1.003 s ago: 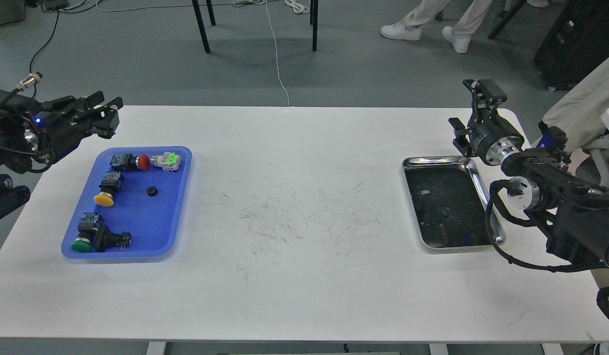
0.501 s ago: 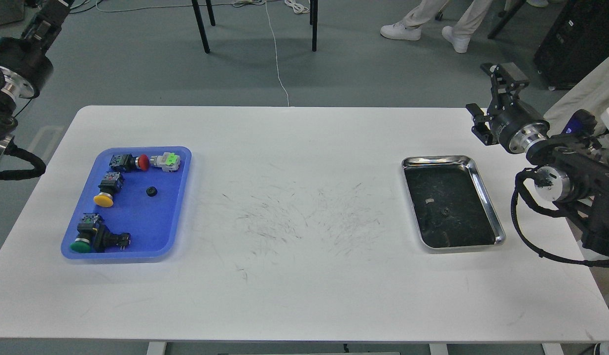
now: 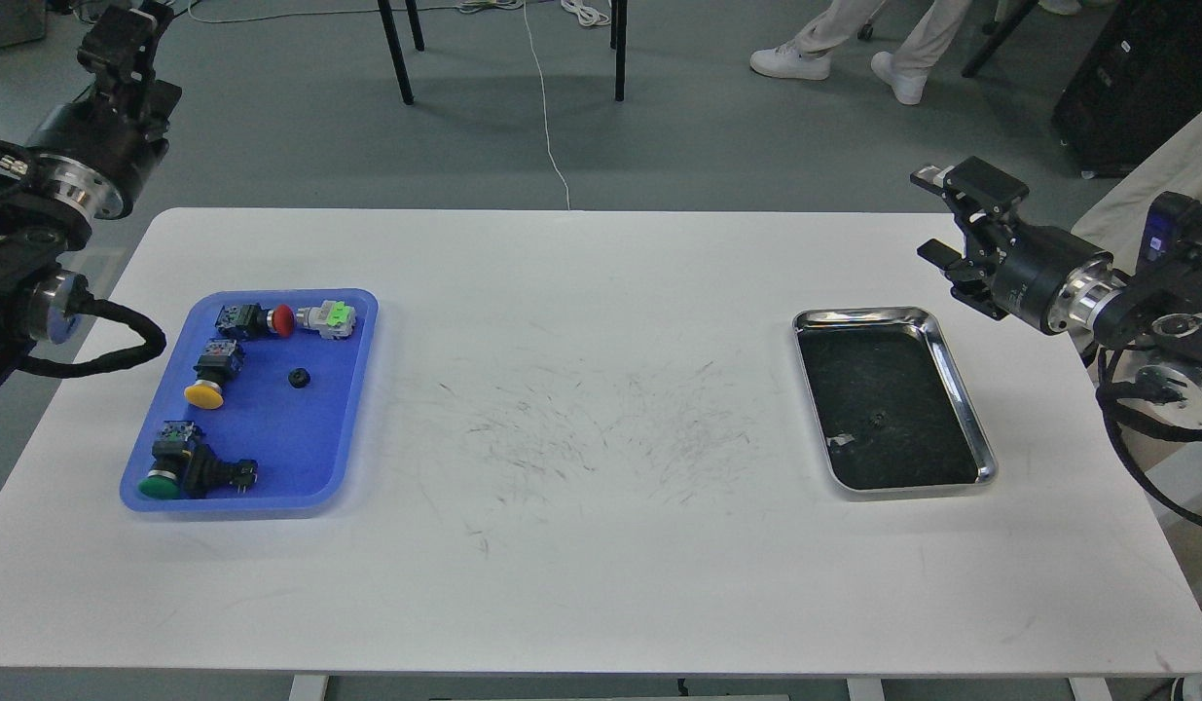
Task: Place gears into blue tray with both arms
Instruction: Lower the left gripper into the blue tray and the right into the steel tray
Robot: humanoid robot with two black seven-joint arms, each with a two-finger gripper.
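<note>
The blue tray (image 3: 270,443) lies on the white table's left side. One small black gear (image 3: 299,377) rests in it, right of the yellow switch. A second gear (image 3: 879,420) lies as a tiny dark wheel in the steel tray (image 3: 954,375) on the right. My left gripper (image 3: 124,27) is raised beyond the table's far left corner, well away from the blue tray; it shows dark from behind, so its fingers cannot be told apart. My right gripper (image 3: 936,216) hovers off the steel tray's far right corner, pointing left, open and empty.
Push-button switches share the blue tray: a red one (image 3: 282,319), a green-and-white one (image 3: 333,316), a yellow one (image 3: 204,394) and a green one (image 3: 158,484). Chair legs, cables and a person's feet (image 3: 834,63) are on the floor behind the table.
My left arm swung up and back from the blue tray's far corner to the far left. My right gripper drew right and turned from pointing up to pointing left.
</note>
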